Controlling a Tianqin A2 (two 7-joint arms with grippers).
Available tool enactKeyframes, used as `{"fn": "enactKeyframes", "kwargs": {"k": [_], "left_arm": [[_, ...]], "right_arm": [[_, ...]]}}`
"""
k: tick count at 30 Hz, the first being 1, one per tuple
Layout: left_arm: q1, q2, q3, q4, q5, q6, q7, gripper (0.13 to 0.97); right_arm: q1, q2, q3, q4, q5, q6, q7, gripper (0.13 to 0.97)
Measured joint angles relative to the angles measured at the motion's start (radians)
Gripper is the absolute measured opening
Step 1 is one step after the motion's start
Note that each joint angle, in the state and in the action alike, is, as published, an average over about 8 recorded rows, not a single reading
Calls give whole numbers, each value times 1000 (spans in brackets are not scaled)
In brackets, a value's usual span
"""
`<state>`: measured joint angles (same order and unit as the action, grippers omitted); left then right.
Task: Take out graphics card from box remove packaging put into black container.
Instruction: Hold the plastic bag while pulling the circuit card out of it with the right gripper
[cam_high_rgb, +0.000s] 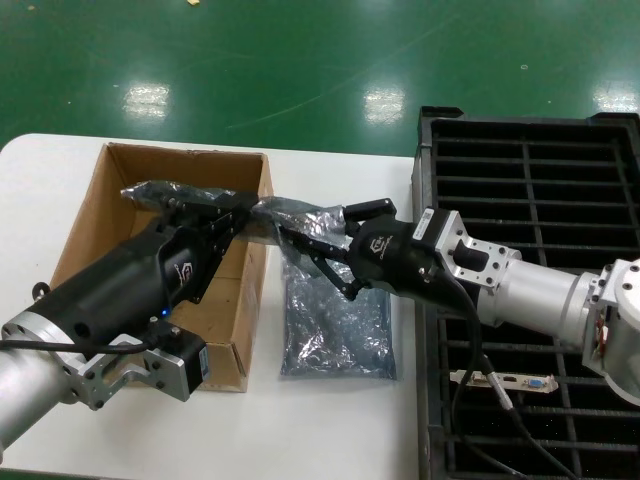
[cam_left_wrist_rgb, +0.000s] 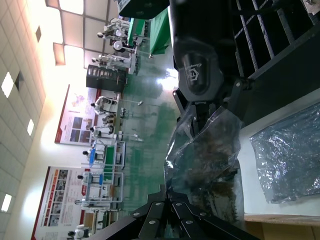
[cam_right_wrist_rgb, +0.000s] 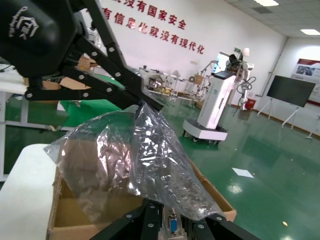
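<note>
Head view: above the box (cam_high_rgb: 110, 215), the left gripper (cam_high_rgb: 222, 222) and right gripper (cam_high_rgb: 300, 243) have jaws on opposite ends of one bagged graphics card, the left pinching the packaging and the right on the card's connector end, held up between them. Another grey bag (cam_high_rgb: 335, 325) lies flat on the white surface (cam_high_rgb: 330, 430) beside the black container (cam_high_rgb: 530, 180).

Left wrist view: the packaging (cam_left_wrist_rgb: 207, 165) stretches toward the right gripper (cam_left_wrist_rgb: 202, 112).

Right wrist view: the packaging (cam_right_wrist_rgb: 135, 160) hangs over the box (cam_right_wrist_rgb: 65, 220).

Both arms are reaching toward each other, the left hand higher; the left hand (cam_high_rgb: 232, 222) and right hand (cam_high_rgb: 300, 243) are each clamping down, fingertips nearly meeting.
</note>
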<state>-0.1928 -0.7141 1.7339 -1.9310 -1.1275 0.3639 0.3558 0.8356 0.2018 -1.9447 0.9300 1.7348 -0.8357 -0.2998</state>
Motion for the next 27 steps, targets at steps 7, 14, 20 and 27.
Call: {"fn": "enactKeyframes", "kwargs": {"k": [7, 14, 20, 27], "left_arm": [[0, 0, 0, 0, 0, 0, 0, 140], [0, 0, 0, 0, 0, 0, 0, 140], [0, 0, 0, 0, 0, 0, 0, 140], [0, 0, 0, 0, 0, 0, 0, 139]], "right_arm": [[7, -16, 14, -23, 10, 9, -4, 193], [-1, -14, 24, -7, 17, 15, 3, 185], [-36, 12, 34, 60, 22, 24, 20, 185], [-93, 68, 49, 168, 29, 31, 44, 185]]}}
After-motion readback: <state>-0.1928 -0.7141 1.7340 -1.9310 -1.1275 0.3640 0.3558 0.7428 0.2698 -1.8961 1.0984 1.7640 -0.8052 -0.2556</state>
